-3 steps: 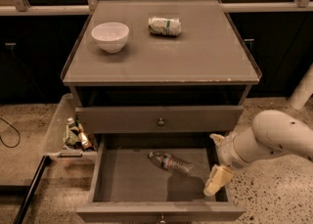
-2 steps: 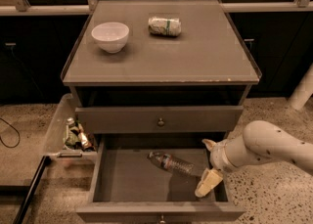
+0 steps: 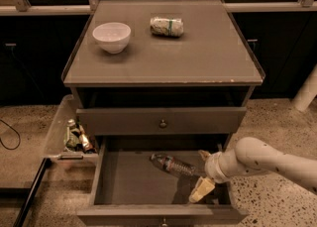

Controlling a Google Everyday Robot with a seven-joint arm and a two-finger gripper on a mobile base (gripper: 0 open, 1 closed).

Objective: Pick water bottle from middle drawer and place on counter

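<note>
Water bottle (image 3: 174, 166): small, clear, ribbed, lying on its side on bare floor of middle drawer (image 3: 130, 184), toward back right, tilted diagonally. Drawer pulled wide open, grey-brown, low-walled. Counter (image 3: 198, 57) above: broad, glossy, grey-brown, pale worn front edge. Gripper (image 3: 203, 174) inside drawer, at bottle's right end

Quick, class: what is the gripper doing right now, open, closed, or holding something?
Gripper: jaws open, holding nothing, inside the middle drawer beside the water bottle.
</note>
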